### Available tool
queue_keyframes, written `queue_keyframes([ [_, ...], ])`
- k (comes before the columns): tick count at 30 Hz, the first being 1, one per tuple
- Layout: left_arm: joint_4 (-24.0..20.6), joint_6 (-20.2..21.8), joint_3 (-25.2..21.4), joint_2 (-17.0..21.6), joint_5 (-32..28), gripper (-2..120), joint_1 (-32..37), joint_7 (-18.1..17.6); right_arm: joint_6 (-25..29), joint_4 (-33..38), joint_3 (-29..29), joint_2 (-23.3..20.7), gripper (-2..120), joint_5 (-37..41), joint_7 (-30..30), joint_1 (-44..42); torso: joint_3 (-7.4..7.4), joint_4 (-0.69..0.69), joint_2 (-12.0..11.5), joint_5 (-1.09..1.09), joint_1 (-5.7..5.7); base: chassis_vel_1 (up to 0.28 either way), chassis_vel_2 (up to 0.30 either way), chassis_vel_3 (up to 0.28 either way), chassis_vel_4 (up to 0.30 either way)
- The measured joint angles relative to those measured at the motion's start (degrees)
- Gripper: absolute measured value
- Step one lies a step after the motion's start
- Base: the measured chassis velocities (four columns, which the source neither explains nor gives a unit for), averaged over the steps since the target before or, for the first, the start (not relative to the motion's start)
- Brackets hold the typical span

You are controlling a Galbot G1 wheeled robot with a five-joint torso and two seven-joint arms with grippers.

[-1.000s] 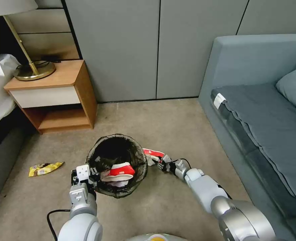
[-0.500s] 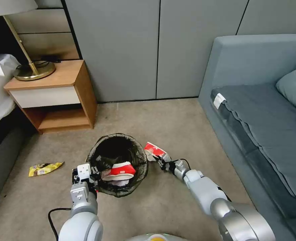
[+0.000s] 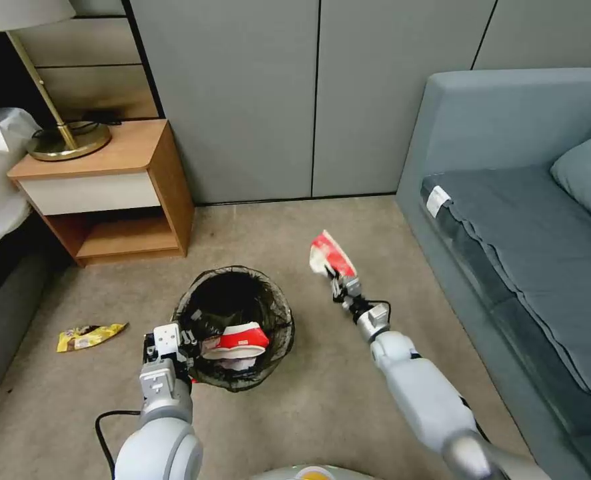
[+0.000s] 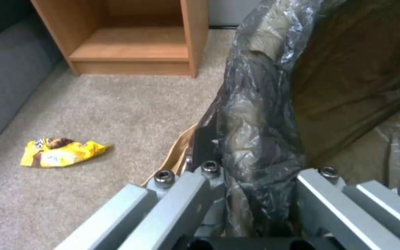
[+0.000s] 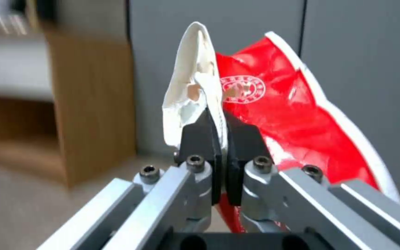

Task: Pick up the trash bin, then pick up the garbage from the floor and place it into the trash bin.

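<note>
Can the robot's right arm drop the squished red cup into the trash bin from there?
Probably yes. The right gripper holds the red cup up in the air beside the trash bin, whose top is open. Nothing stands between them; it just needs to swing over the rim.

My arms are silver-grey with rounded, glossy joints and paler grey forearm shells. A black cable loops off each wrist. My left gripper [image 3: 175, 341] has a white block on top; my right gripper [image 3: 341, 283] has black pads [image 5: 200, 139] on grey metal links fastened with hex-socket screws.
</note>
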Motion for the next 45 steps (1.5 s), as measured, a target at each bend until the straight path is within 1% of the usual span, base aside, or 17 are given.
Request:
queue_keyframes([
  [1,0.22,0.00,0.06,0.00,0.00,0,-0.16,-0.01,-1.11,6.32,0.03,-0.68,0,1.06,0.00,-1.75,0.00,-0.01,0.01,-0.02,0.00,0.000,0.000,0.000,0.000],
  [2,0.22,0.00,0.06,0.00,0.00,0,-0.16,-0.01,-1.11,6.32,0.03,-0.68,0,1.06,0.00,-1.75,0.00,-0.01,0.01,-0.02,0.00,0.000,0.000,0.000,0.000],
  [5,0.73,0.01,0.27,-0.03,0.05,0,-0.50,-0.01,-3.30,19.01,-1.12,-2.08,0,2.15,-0.10,-5.97,0.00,0.00,0.01,0.00,0.00,0.000,0.000,0.000,0.000],
  [6,0.73,0.01,0.27,-0.03,0.05,0,-0.50,-0.01,-3.30,19.01,-1.12,-2.08,0,2.15,-0.10,-5.97,0.00,0.00,0.01,0.00,0.00,0.000,0.000,0.000,0.000],
  [7,0.89,0.01,0.39,-0.08,0.11,0,-0.57,-0.01,-4.08,23.25,-1.92,-2.53,0,2.14,0.02,-7.57,-0.01,0.00,0.01,-0.01,0.00,0.000,0.000,0.000,0.000],
  [10,0.94,0.01,0.46,-0.13,0.15,0,-0.60,-0.01,-4.65,25.82,-2.63,-2.83,0,2.09,0.20,-8.66,-0.01,0.00,0.01,-0.02,0.00,0.000,0.000,0.000,0.000],
  [12,1.13,0.01,0.72,-0.27,0.27,0,-0.73,-0.01,-6.21,33.19,-7.54,-4.15,0,1.10,1.71,-13.02,-0.01,-0.01,0.01,-0.01,0.00,0.000,0.000,0.000,0.000],
  [13,1.13,0.01,0.72,-0.27,0.27,0,-0.73,-0.01,-6.21,33.19,-7.54,-4.15,0,1.10,1.71,-13.02,-0.01,-0.01,0.01,-0.01,0.00,0.000,0.000,0.000,0.000],
  [14,1.15,0.01,0.82,-0.33,0.34,0,-0.83,-0.01,-6.25,34.75,-10.02,-4.57,0,0.09,2.25,-14.56,-0.01,0.00,0.01,-0.01,0.00,0.000,0.000,0.000,0.000],
  [15,1.15,0.01,0.98,-0.45,0.37,0,-0.94,-0.01,-6.16,35.11,-12.60,-4.80,0,-1.33,2.62,-15.86,0.00,0.01,0.01,-0.01,0.00,0.000,0.000,0.000,0.000],
  [16,1.15,0.01,0.98,-0.45,0.37,0,-0.94,-0.01,-6.16,35.11,-12.60,-4.80,0,-1.33,2.62,-15.86,0.00,0.01,0.01,-0.01,0.00,0.000,0.000,0.000,0.000],
  [19,1.26,-0.02,1.42,-1.08,0.67,0,-1.09,-0.01,-4.34,31.16,-16.73,-4.04,0,-5.26,2.40,-18.21,0.00,0.01,0.01,-0.01,-0.01,0.000,0.000,0.000,0.000],
  [32,0.86,-0.01,1.59,-1.24,0.69,0,-1.14,0.00,-2.35,21.69,-17.13,-2.89,0,-6.34,2.11,-18.06,0.00,0.00,0.01,-0.01,0.00,0.000,0.000,0.000,0.000],
  [39,0.84,-0.01,1.70,-1.36,0.79,0,-1.15,0.01,-2.73,20.05,-16.80,-2.84,0,-6.38,2.20,-18.03,0.00,0.00,0.01,-0.01,0.00,0.000,0.000,0.000,0.000],
  [42,0.84,0.01,1.83,-1.28,0.79,0,-1.37,0.00,-3.01,19.57,-17.00,-2.94,12,-6.76,2.39,-18.04,0.00,0.00,0.01,-0.01,0.00,0.000,0.000,0.000,0.000],
  [43,0.84,0.01,1.83,-1.28,0.79,0,-1.37,0.00,-3.01,19.57,-17.00,-2.94,12,-6.76,2.39,-18.04,0.00,0.00,0.01,-0.01,0.00,0.000,0.000,0.000,0.000],
  [45,0.84,0.05,1.97,-1.18,0.79,0,-1.40,0.00,-3.06,19.34,-17.22,-2.94,24,-7.07,2.44,-18.13,0.00,0.00,0.01,-0.01,0.00,0.000,0.000,0.000,0.000],
])
